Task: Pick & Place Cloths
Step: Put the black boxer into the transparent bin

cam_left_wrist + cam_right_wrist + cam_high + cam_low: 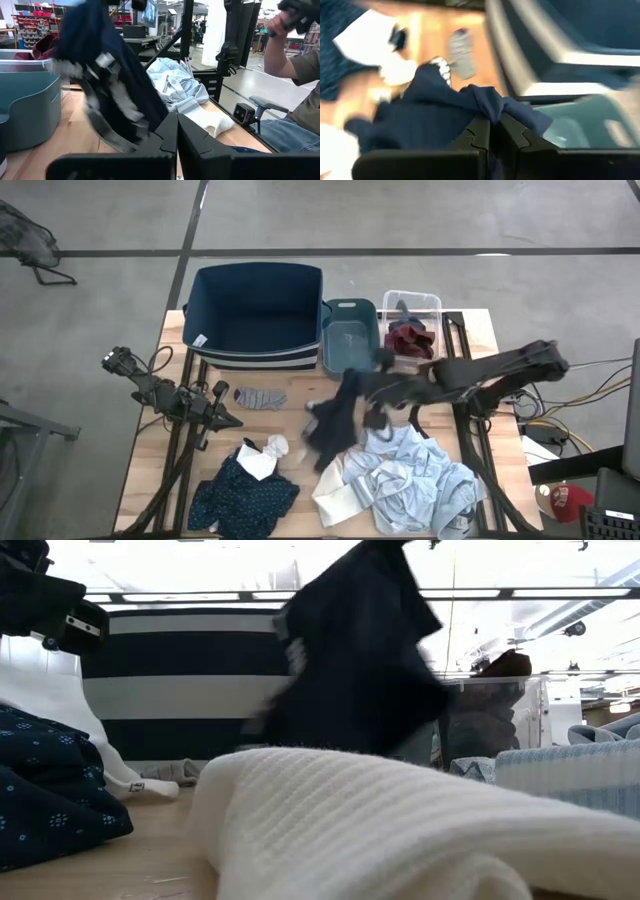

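Now hanging limp above the bench point(150, 470), near the teal bin point(349, 335): dark cloth point(335, 420), soft, light, pinched by a bunched fold in right pincer point(384, 360); left pincer point(234, 421) closed, empty

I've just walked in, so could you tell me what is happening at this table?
The right pincer is shut on a dark navy garment, holding it in the air beside the teal bin. The left pincer rests shut near the grey sock. The light blue shirt lies on the table.
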You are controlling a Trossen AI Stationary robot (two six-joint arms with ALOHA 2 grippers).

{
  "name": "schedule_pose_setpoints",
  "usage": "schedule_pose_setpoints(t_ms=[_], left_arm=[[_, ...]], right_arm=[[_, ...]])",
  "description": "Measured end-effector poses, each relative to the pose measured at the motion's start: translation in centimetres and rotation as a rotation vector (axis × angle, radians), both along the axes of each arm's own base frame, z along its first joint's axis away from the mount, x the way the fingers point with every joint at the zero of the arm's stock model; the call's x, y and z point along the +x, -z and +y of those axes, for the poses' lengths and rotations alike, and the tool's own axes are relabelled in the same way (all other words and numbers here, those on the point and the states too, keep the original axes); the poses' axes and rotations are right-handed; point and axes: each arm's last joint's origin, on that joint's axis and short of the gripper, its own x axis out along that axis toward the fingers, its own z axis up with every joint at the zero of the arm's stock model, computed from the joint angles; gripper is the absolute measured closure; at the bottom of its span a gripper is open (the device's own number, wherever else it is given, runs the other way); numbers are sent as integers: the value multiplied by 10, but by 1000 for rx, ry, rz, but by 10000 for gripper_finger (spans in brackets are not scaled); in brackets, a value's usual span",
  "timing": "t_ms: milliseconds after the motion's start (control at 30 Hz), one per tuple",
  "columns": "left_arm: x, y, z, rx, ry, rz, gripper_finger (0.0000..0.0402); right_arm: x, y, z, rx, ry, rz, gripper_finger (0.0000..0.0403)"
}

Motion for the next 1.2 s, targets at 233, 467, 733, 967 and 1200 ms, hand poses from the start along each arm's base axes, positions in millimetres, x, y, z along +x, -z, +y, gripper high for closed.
schedule_pose_setpoints(t_ms=[233,467,733,967,1200], left_arm=[[0,0,0,0,0,0,399],[0,0,0,0,0,0,399],[0,0,0,0,0,0,399],[0,0,0,0,0,0,399],[0,0,0,0,0,0,399]], right_arm=[[-52,-47,-19,-123,211,-208,392],[-95,-83,-35,-308,444,-362,392],[-115,-126,-53,-453,578,-525,392],[-121,-136,-78,-555,715,-502,392],[-106,-99,-107,-552,819,-281,391]])
